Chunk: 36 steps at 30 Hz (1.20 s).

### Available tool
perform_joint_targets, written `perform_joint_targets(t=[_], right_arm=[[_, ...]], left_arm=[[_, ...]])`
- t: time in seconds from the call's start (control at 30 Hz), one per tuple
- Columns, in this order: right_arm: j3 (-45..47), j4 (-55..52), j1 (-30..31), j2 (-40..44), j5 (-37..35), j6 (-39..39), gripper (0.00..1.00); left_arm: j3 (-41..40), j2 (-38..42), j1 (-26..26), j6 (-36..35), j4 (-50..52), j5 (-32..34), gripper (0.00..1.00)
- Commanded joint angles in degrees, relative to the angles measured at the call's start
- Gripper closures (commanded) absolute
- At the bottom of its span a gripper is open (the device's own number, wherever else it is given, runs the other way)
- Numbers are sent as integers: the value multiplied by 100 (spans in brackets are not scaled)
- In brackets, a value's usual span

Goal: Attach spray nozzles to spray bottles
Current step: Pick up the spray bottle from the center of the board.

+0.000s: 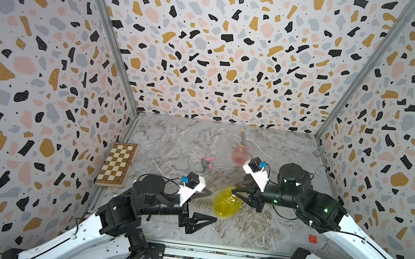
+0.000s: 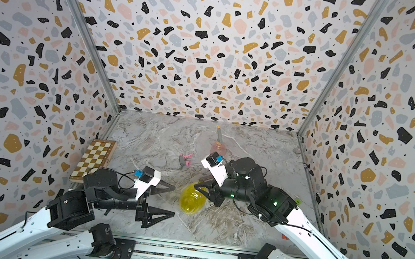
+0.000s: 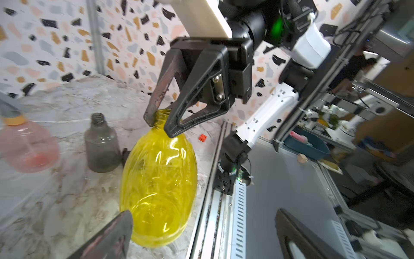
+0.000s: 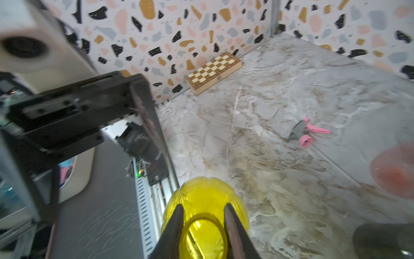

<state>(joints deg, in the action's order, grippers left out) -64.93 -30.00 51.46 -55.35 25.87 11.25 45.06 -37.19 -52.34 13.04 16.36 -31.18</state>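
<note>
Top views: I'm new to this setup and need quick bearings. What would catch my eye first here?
The bright yellow translucent plastic bottle near the front middle of the marble-patterned table stands out, its open neck pinched by the right gripper, with the left gripper wide open beside it. Farther back stands a pale pink bottle already wearing a grey-and-orange nozzle, and a grey nozzle with pink trigger lies loose near it.

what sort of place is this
Probably a robot lab test cell: a left arm and right arm mounted on a rail, a marble-print table boxed in by terrazzo-print panels, and workshop clutter beyond it in the left wrist view.
</note>
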Motion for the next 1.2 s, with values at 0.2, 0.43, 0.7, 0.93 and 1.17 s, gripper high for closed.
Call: perform_joint_targets(t=[0.2, 0.43, 0.7, 0.93, 1.17], right_arm=[[-759, 346, 514, 62, 1034, 136, 100], [-901, 1238, 593, -113, 1005, 447, 100], [-917, 1781, 758, -309, 983, 608, 100], [-905, 1846, 786, -293, 887, 651, 100], [-886, 1935, 789, -247, 824, 703, 100]], left_arm=[[205, -134, 39, -46, -230, -979, 1], [157, -111, 36, 59, -378, -982, 1], [62, 93, 39, 129, -531, -908, 0], [60, 139, 38, 115, -469, -951, 5], [66, 138, 39, 94, -436, -1011, 8]])
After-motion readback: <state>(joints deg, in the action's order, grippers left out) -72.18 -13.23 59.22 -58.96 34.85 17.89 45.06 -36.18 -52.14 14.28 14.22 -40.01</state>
